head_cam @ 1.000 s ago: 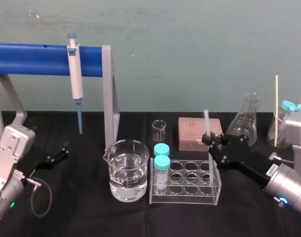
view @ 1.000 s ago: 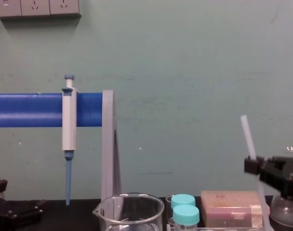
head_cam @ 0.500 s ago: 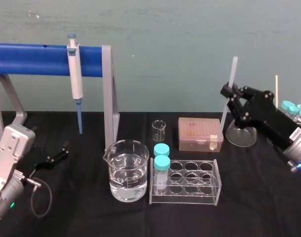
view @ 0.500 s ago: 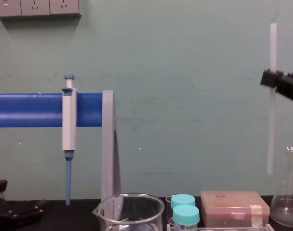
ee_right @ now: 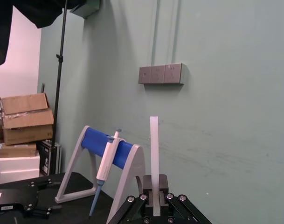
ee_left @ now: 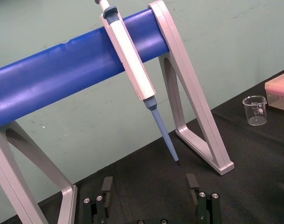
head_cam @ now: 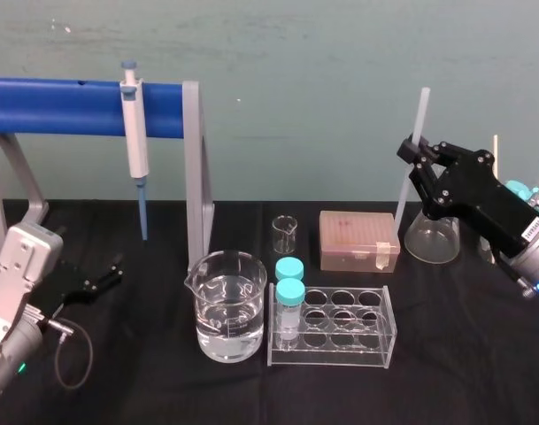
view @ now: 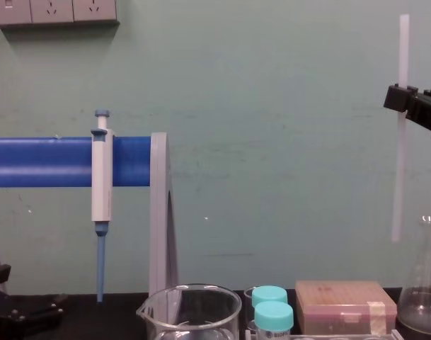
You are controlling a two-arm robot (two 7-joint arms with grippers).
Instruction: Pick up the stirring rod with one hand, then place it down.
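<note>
While the black table meets a green wall with sockets, the right gripper pinches the rod upright in the air by the flask (arm label too tiny to read); the left gripper lies spread.

Left gripper, right gripper: black, screws visible. Left arm: grey casing, looped cable. Right wrist: silver, blue light.

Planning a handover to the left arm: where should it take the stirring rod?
Probably the free lower stretch of the stirring rod, below the right gripper, coming in from the left: it is held nearly upright in the air, clamped above its middle.
</note>
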